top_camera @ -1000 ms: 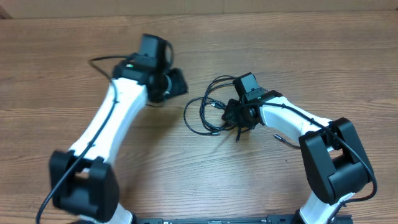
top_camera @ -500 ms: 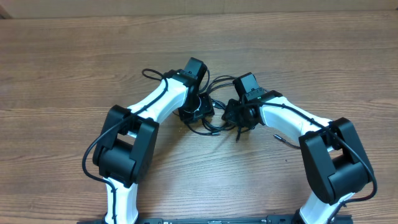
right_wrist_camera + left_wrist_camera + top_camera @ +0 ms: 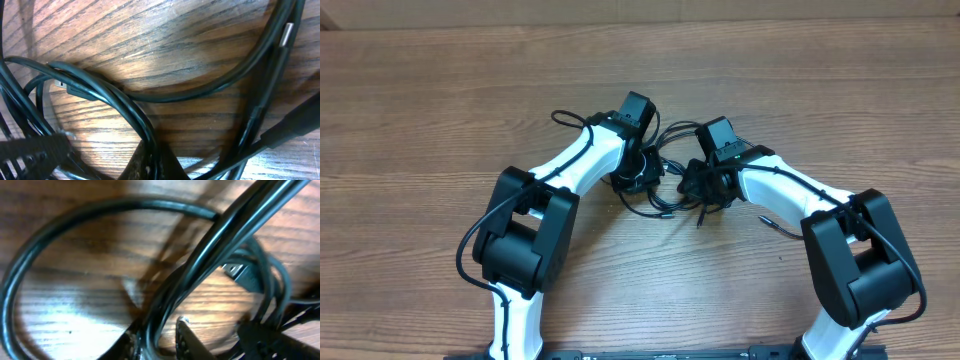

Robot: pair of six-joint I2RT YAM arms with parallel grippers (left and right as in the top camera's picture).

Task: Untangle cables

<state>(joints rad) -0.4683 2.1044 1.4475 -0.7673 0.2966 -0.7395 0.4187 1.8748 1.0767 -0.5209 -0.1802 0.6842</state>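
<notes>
My left gripper (image 3: 156, 342): right down at the wood. The fingers (image 3: 186, 339) are drawn in on two black strands that fill the gap, but are still closing on the cables (image 3: 225, 237).
My right gripper (image 3: 149, 157): fingers together in one dark point. Strands run straight into that point and are nipped there.
Between my grippers: barely any room. The two tips sit just beside each other on the same tangle, left one on its left side, right one on its right.
Cables: a loose knot of thin black loops crossing over one another, flat on the wood. One wide loop curves off past my left tip.
Plug ends: a silver tip (image 3: 286, 34) lies along an outer strand, and a dark plug (image 3: 241, 273) sits among the loops.
Arms: my left arm (image 3: 575, 160) and right arm (image 3: 780, 185) angle in from the near edge.
Table (image 3: 440, 100): brown wood grain. The tangle lies midway between its left and right edges, well in from the far edge.
</notes>
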